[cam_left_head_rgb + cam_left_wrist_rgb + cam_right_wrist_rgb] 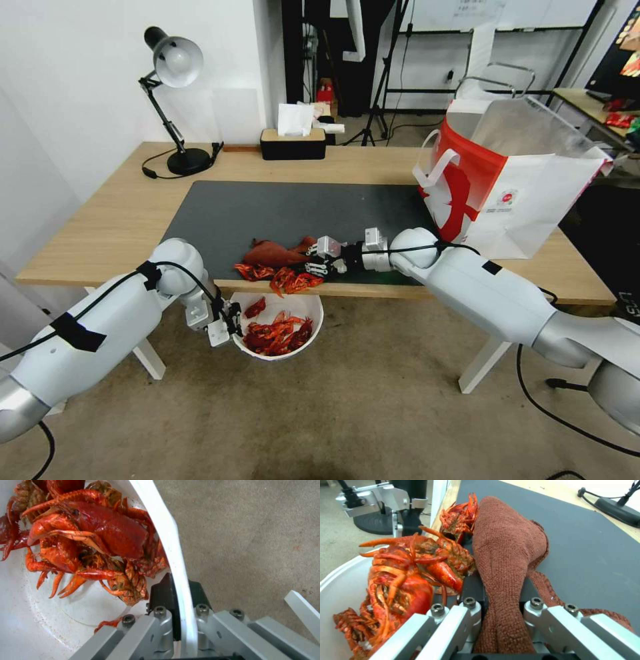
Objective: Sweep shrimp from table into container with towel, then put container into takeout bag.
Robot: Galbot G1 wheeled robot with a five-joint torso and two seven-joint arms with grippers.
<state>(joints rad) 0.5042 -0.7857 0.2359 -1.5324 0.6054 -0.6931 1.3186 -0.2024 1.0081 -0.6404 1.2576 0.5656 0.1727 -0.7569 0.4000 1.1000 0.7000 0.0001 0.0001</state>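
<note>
Below the table edge, the left gripper clamps the container rim by one thin point, so falling shrimp, pushed by the right gripper pinching the towel, may tip it, far from the takeout bag.

Glossy white arm shells with rounded elbows, silver at the shoulders. Black cables along both, strapped down with black tape (one patch per forearm). Left claw and right claw: brushed aluminium links, grey hex screws, black finger pads.
</note>
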